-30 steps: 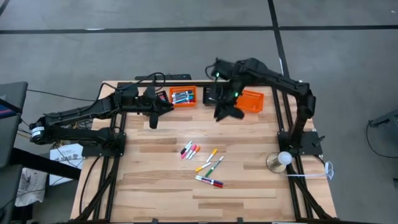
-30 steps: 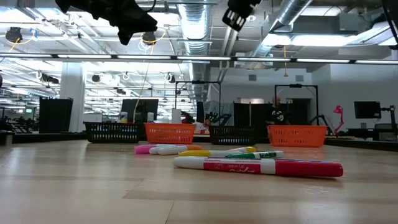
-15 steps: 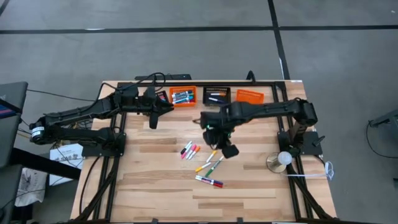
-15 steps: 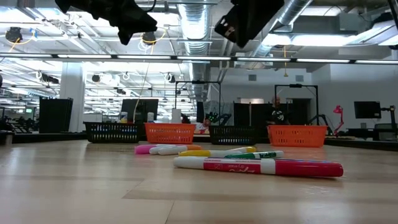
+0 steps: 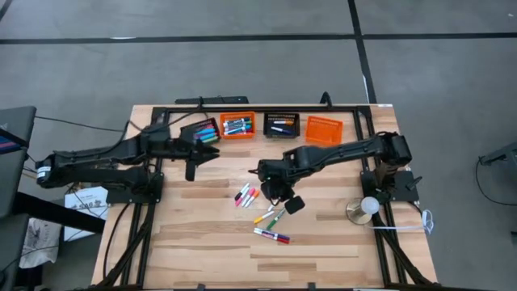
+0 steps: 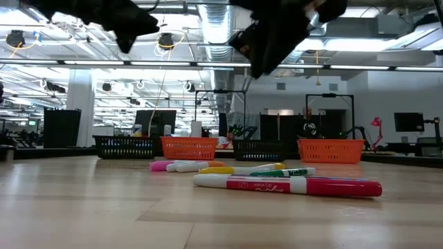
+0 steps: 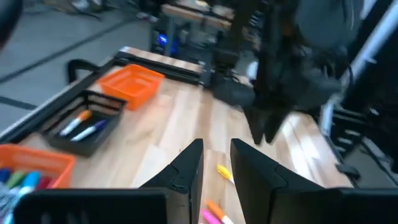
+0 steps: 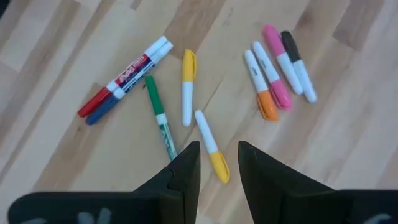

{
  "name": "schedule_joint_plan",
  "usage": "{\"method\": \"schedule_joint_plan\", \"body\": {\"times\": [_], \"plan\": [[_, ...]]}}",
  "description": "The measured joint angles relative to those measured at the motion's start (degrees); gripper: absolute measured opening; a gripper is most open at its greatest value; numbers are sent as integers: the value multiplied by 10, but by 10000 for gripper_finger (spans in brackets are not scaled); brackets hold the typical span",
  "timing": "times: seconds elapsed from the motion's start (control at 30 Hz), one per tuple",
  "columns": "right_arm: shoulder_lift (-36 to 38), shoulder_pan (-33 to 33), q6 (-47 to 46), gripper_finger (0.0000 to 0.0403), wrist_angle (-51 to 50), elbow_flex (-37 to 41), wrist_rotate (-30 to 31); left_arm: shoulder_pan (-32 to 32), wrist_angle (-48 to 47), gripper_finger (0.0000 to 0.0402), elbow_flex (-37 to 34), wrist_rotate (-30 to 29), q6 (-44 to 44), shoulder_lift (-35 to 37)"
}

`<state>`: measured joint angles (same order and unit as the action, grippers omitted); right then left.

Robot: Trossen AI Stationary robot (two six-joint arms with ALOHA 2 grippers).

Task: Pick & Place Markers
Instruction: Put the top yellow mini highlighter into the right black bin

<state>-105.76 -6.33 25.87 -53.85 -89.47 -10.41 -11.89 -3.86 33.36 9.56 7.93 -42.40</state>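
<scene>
A: Where are the markers (image 5: 262, 208)?

B: Loose on the counter (image 5: 202, 242) mid-board, in two bunches. Four lie side by side, near parallel: pink (image 8: 277, 48), black-capped (image 8: 298, 57), and two white ones, one orange-capped (image 8: 259, 84). Apart from them, a red-and-blue pair (image 8: 124, 71) lies together on a slant, a green (image 8: 159, 120) and two yellow-capped ones (image 8: 188, 85) fan out beside it. More sit in the baskets (image 5: 238, 126) at the far edge.

A: And the right gripper (image 8: 219, 168)?

B: Above the loose ones, fingers (image 8: 185, 171) slightly parted, holding nothing.

A: The left gripper (image 7: 214, 165)?

B: Near the baskets, its fingers (image 7: 186, 168) a narrow gap apart, empty.
</scene>
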Motion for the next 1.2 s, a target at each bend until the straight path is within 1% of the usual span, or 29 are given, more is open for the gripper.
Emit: {"method": "schedule_joint_plan", "body": {"times": [0.07,0.13,0.2,0.27,0.4,0.47,0.53,0.67,0.77,0.93,1.2], "plan": [[-17,-2,6,97,-8,3,0,18,3,80,-22,-39,13,35],[-43,-4,19,97,2,1,1,36,5,80,-42,-63,27,72],[-70,-8,30,97,-20,2,2,55,8,80,-57,-77,39,102],[-94,-8,31,97,-17,2,4,73,6,80,-75,-89,48,128],[-117,-8,34,97,-23,1,5,102,5,80,-100,-125,57,157],[-120,-8,42,97,-25,2,8,109,9,80,-106,-138,61,160],[-118,-8,46,97,-4,1,16,115,3,80,-112,-145,63,161],[-116,-8,46,97,14,1,24,120,5,80,-113,-145,65,157],[-117,-8,46,97,3,1,16,125,5,80,-113,-145,65,154],[-134,-13,72,97,2,2,14,128,5,80,-113,-145,65,153],[-171,-15,76,97,21,-1,24,128,5,80,-113,-145,65,150]]}}
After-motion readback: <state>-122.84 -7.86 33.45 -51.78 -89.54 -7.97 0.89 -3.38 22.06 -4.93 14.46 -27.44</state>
